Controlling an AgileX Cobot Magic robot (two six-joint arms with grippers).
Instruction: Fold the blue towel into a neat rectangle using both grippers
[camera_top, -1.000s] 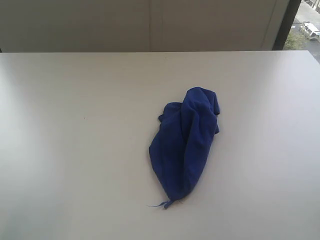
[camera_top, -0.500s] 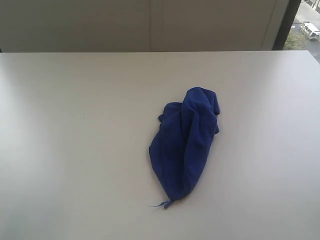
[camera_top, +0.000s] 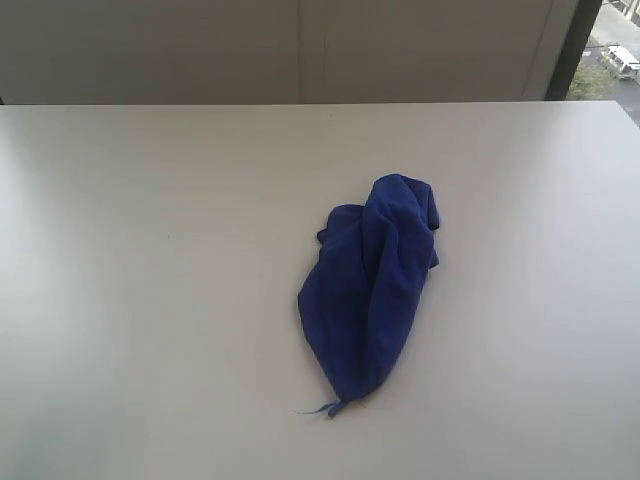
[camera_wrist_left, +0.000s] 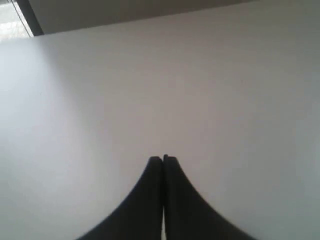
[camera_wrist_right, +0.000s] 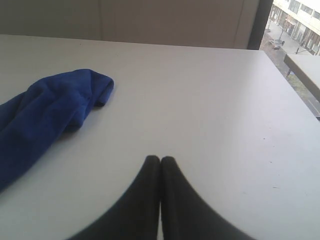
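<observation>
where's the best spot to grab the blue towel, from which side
Grip the pointed corner of the blue towel, where the thread tail sticks out: it tapers flat on the table, unlike the bunched other end. Probably come down from the tail side with the right gripper, whose view shows the cloth.

Closed fully at the left gripper (camera_wrist_left: 163, 159): two black tapered jaws pressed together, with only a thin seam between. Tips rounded and level, aimed toward 12 o'clock along the arm's own reach, with the jaw bodies flaring wider back toward 6 o'clock at the wrist. Closed likewise at the right gripper (camera_wrist_right: 160, 159): same black tapered pair, tip against tip, seam straight. Shown in the wrist views only.
</observation>
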